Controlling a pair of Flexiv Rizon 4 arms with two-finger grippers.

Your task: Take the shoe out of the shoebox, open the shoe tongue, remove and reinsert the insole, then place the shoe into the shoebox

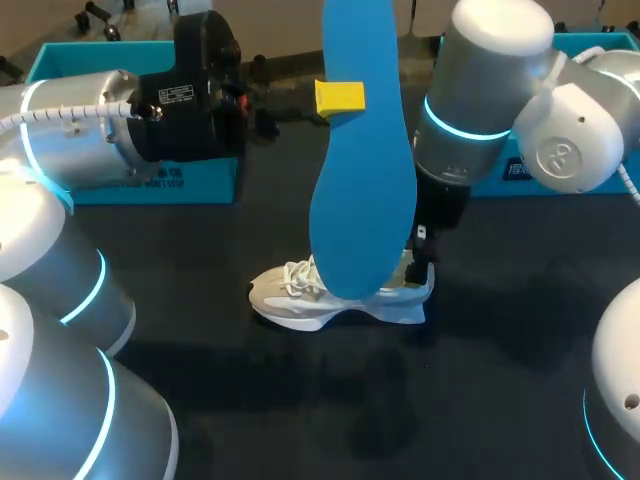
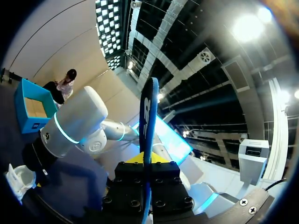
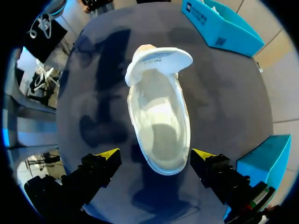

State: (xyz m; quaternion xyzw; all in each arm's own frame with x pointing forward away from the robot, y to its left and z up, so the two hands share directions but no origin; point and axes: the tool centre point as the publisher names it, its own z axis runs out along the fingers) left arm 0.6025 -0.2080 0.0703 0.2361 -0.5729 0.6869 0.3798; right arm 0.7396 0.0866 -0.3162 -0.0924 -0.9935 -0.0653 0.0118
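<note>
Dark desk (image 1: 500, 350), teal shoebox (image 1: 190, 185) at 10 o'clock, second box (image 1: 530, 178) at 2. White shoe (image 1: 300, 295) sits mid-desk, toe towards 9. Left pincer (image 1: 345, 97) clamps the blue insole (image 1: 365, 200) upright at 12, screening the shoe's middle. Right pincer (image 3: 155, 156) hangs spread apart over the heel, one finger either side

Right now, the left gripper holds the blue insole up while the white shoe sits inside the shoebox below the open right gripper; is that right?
Not quite: the head view shows the white shoe on the dark table, outside the blue boxes. The left gripper does hold the blue insole up, with the open right gripper above the shoe.
</note>
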